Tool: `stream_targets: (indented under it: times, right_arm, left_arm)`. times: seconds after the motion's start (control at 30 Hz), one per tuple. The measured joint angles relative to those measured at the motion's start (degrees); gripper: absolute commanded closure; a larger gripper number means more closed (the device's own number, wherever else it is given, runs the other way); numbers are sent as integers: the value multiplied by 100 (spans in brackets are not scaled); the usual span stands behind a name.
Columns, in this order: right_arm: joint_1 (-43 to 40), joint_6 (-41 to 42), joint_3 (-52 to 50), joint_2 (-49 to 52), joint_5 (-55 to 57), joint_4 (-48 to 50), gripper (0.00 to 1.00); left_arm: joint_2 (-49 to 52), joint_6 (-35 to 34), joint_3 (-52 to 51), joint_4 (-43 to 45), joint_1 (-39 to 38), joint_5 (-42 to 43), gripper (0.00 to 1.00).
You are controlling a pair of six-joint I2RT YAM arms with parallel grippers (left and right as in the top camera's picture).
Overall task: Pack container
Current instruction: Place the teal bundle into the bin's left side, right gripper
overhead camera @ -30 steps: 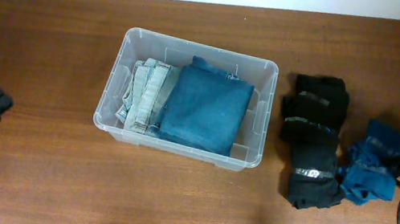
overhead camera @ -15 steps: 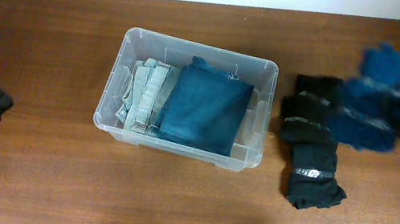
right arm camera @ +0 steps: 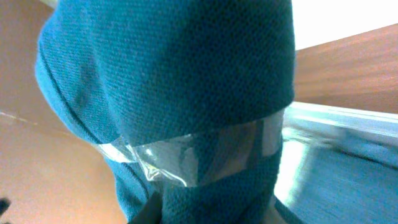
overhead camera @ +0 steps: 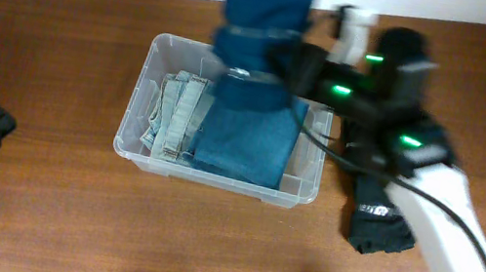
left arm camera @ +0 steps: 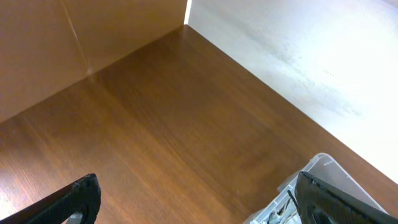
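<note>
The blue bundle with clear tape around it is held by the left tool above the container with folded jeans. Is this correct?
Not quite. The right tool, not the left one, holds the blue bundle. The overhead view shows this. The rest is correct: the bundle has clear tape around it and is above the container with the folded jeans.

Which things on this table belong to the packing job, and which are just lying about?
Part of the job: large clear plastic tub; dark blue folded jeans and pale folded jeans inside it; blue knit bundle banded with clear tape, held above the tub by the right pincer; black folded garment beside the tub, probably next.
Just lying about: only the left pincer, open above the wooden table.
</note>
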Motion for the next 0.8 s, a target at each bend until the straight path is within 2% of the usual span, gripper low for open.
stream_targets:
  times: [0.13,0.23,0.4,0.47,0.6,0.7,0.8]
  right_arm:
    - [579,752,0,966,286,785,85]
    - [850,1342,-2,1711,393,986,85]
    - [1058,1899,-4,2638,514,1064,67]
    - [1095,1985,-4,2800,538,1027,57]
    - [1150,1993,-2,2863,581,693,44]
    - [1158,1740,4,2861,693,385,37]
    - [1139,1333,4,2736,887,35,36]
  left_arm:
    - [0,0,0,2,0,0,1]
    - [0,0,0,0,0,-2,1]
    - [0,0,0,0,0,-2,1]
    - [0,0,0,0,0,-2,0]
    - [0,0,0,0,0,-2,1]
    - [0,0,0,-2,0,-2,1]
    - [0,0,0,2,0,-2,0]
